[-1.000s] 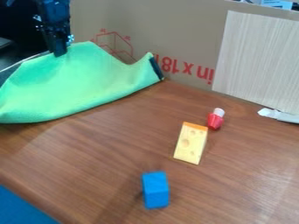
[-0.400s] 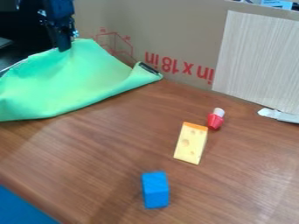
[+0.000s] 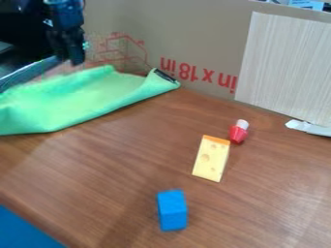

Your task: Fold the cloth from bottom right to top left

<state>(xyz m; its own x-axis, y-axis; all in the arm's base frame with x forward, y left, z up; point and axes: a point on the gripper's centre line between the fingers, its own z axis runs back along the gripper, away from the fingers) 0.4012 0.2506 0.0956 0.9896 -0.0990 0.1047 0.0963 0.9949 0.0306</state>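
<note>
The black gripper [image 3: 69, 61] hangs at the upper left, in front of the cardboard, with its fingers apart and nothing seen between them. Below it, the green cloth [image 3: 77, 99] lies bunched and wavy along the table's left back part, its raised upper edge blurred. A gap shows between the fingertips and the green fabric. At the cloth's right end, the corner with a dark strip is curled up near the foot of the cardboard.
On the wooden table [image 3: 103, 179] are a blue block [image 3: 172, 210], a yellow cheese wedge [image 3: 211, 158] and a red-and-white toy piece [image 3: 238, 131]. A cardboard wall [image 3: 194, 29] stands behind, with a pale panel [image 3: 284, 68] at right.
The gripper has opened and let go of the cloth, whose raised peak has dropped away below it. Earlier, the cloth's right corner curled over leftward.
</note>
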